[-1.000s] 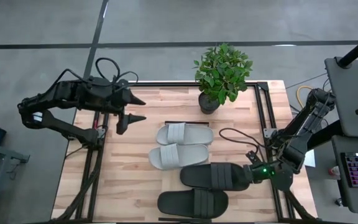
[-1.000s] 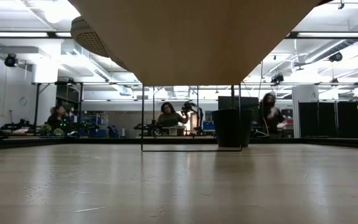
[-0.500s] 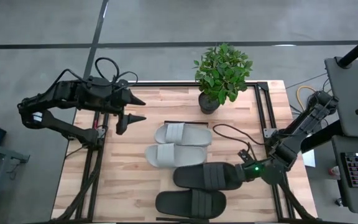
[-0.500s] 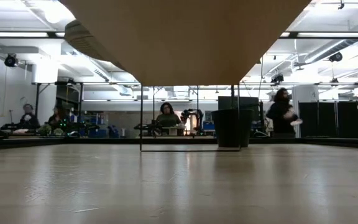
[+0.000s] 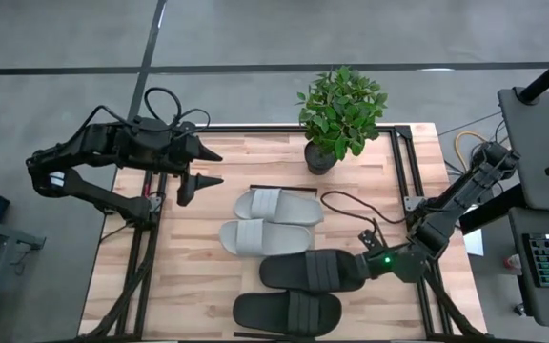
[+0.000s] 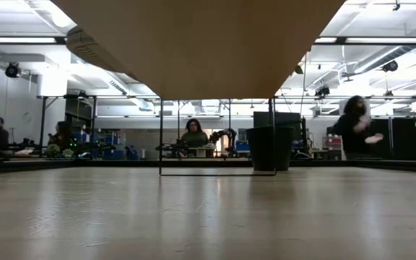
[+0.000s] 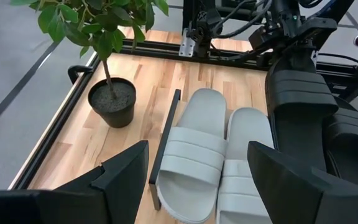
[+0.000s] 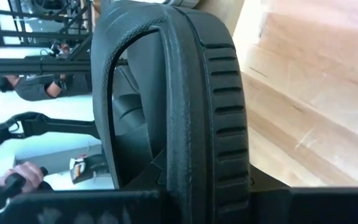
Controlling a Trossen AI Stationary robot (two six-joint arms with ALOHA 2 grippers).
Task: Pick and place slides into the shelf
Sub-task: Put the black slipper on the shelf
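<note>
The upper black slide [image 5: 313,272] is clamped at its heel end by the right pincer [image 5: 368,264], whose fingers are closed on it, and over the last second it has travelled leftward across the bench [image 5: 198,286], carried along by the right arm. It now sits just beside the lower grey slide [image 5: 255,237], apparently touching or overlapping its edge, and that grey slide and the other black slide [image 5: 287,312] have shifted left with it, as has the upper grey slide [image 5: 279,205]. The right wrist view is filled by the black sole's ribbed edge, confirming the grip. The shelf [image 7: 165,137] is the wooden board under the slides, with a thin dark bar at each end. The slide is mid-transfer, so placing it looks like the work in hand. The left pincer [image 5: 201,171] hangs spread open above the bench's far left corner, idle, well apart from the slides.
</note>
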